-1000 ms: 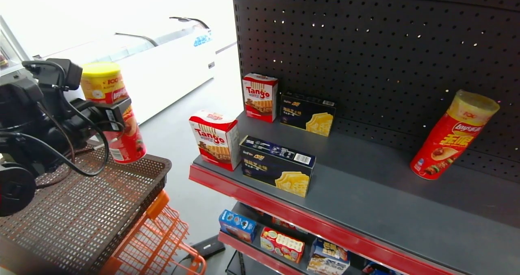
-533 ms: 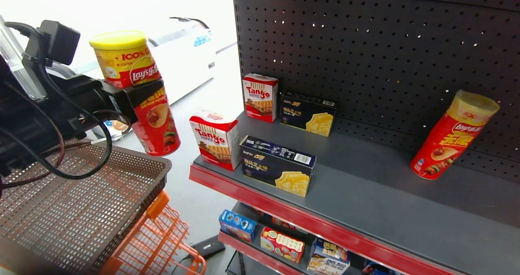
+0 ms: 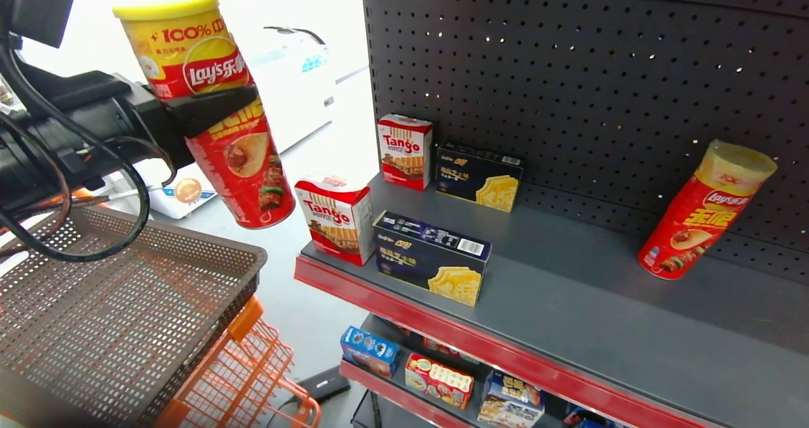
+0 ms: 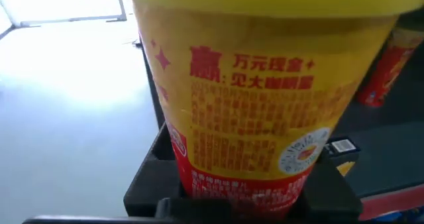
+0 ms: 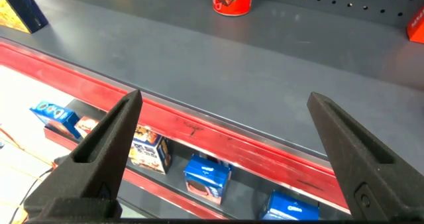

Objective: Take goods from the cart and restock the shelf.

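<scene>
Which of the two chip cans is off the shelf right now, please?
The chip can held in the air by the left tool; the other can stands on the shelf.

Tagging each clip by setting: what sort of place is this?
Probably a shop aisle, or a mock-up of one: a pegboard-backed shelf with snack boxes, an orange shopping cart beside it, a chest freezer behind. The left gripper holds a chips can.

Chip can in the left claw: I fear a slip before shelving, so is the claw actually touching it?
Touching. In the head view the left claw clamps the chip can at mid-height, its black finger pressed flat on the label, no gap.
</scene>
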